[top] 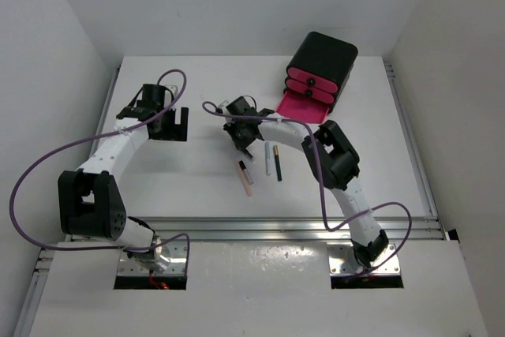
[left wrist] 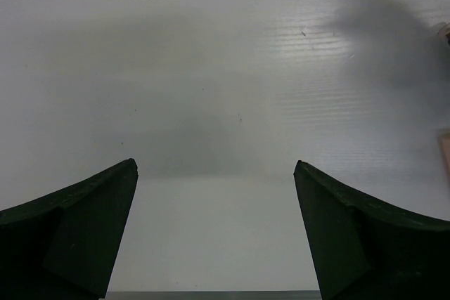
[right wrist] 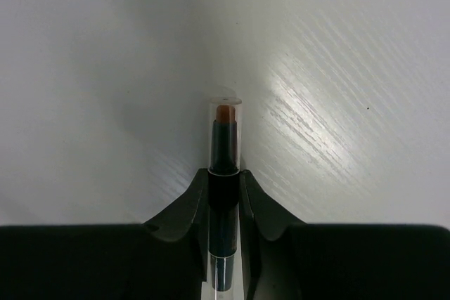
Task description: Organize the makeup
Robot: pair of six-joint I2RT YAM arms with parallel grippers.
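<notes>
Right now the right tool [right wrist: 223,177] pinches a slim black stick [right wrist: 225,147] with a clear cap over the tabletop [right wrist: 105,68], while the left tool [left wrist: 216,164] gapes wide and empty. With so narrow a hold, the stick could swivel or slip before reaching the open pink drawer [top: 304,106].

The left arm [top: 118,144] stretches forward, and the left gripper [top: 170,127] has its jaws spread wide. The right arm [top: 290,132] bends inward, and the right gripper [right wrist: 225,175] is pinched on a slim black tube [right wrist: 225,147].
</notes>
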